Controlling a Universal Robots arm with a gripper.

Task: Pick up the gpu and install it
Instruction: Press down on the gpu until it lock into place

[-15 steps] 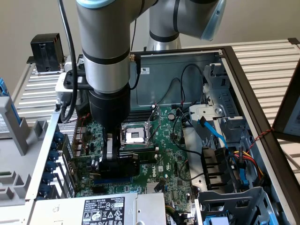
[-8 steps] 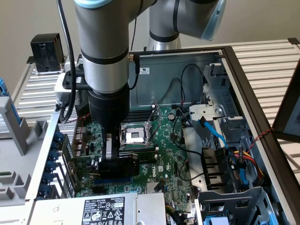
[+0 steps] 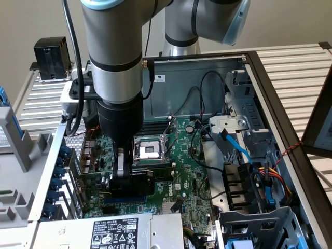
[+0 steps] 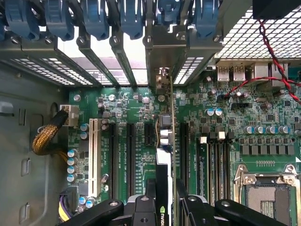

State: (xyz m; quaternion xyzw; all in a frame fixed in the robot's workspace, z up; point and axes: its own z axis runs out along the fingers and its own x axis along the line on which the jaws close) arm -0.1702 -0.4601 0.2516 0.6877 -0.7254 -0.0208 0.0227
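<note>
While the arm (image 3: 114, 62) hangs straight down into the open PC case (image 3: 270, 93), its gripper (image 3: 126, 179) sits low over the motherboard (image 3: 187, 171), just beside the CPU socket (image 3: 149, 150), on the side toward the rear slot brackets. The fingers (image 4: 141, 207) are partly closed, pinching the gpu (image 4: 166, 155) by its top edge. That makes sense: a thin card can only be gripped across its faces, and holding it from above leaves the bottom connector edge free.

From the wrist cam the gpu stands on edge, running lengthwise from between the fingers toward the back of the case. Its far end lines up with one silvery bracket (image 4: 162, 77) at the rear wall, w/ empty slot covers (image 4: 101, 63) beside it. The card sits over the row of expansion slots (image 4: 129, 155), between the white slot (image 4: 92, 157) and the memory slots (image 4: 214, 165) next to the CPU socket. Upright and parallel to the slots is the pose it needs to seat; I judge it's at or in its slot, but can't tell if fully seated, since the card's own edge hides the contact.

Blue latches (image 4: 94, 19) line the rear wall above the brackets. A red wire (image 4: 268, 70) stays well off toward the socket side.
</note>
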